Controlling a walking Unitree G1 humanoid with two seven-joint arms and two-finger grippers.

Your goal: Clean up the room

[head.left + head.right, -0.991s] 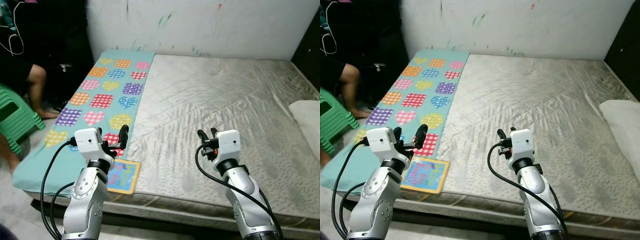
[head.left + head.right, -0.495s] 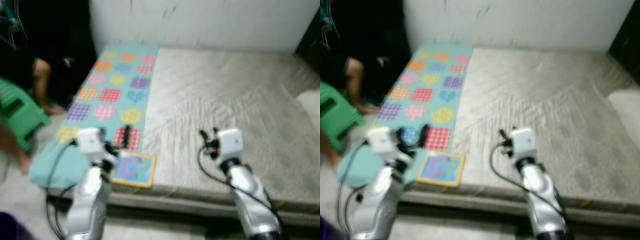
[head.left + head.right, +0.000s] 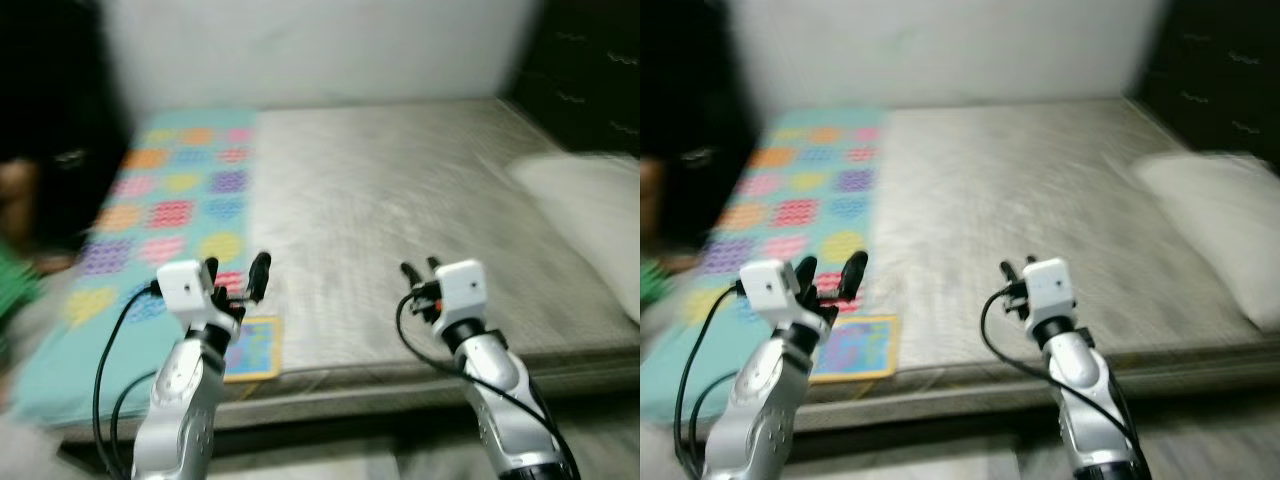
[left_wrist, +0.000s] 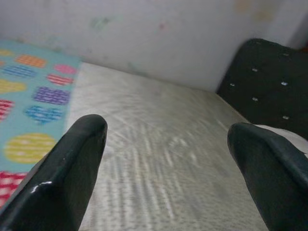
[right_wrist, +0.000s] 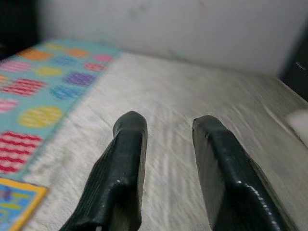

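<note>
1. You are looking down at a bed (image 3: 400, 220) with a bare grey mattress; the head views are blurring, so fine detail is hard to read.
2. Your left gripper (image 3: 235, 278) is hovering above the near left part of the bed, its jaws standing wide apart and holding nothing.
3. Your right gripper (image 3: 420, 272) is hovering over the near middle of the mattress, its jaws standing a little apart with nothing between them.
4. A colourful picture book (image 3: 248, 348) is lying flat at the near edge of the bed, just below your left gripper and apart from it.
5. A teal mat (image 3: 170, 215) patterned with coloured hearts and squares is covering the left strip of the bed, and the book is lying right beside its near end.
6. A white pillow (image 3: 590, 210) is resting at the far right side of the mattress, well apart from both grippers.
7. A dark padded headboard (image 4: 262, 82) is standing at the right side of the bed, behind the pillow.
8. A pale wall (image 3: 320, 50) is running along the far side of the bed.
</note>
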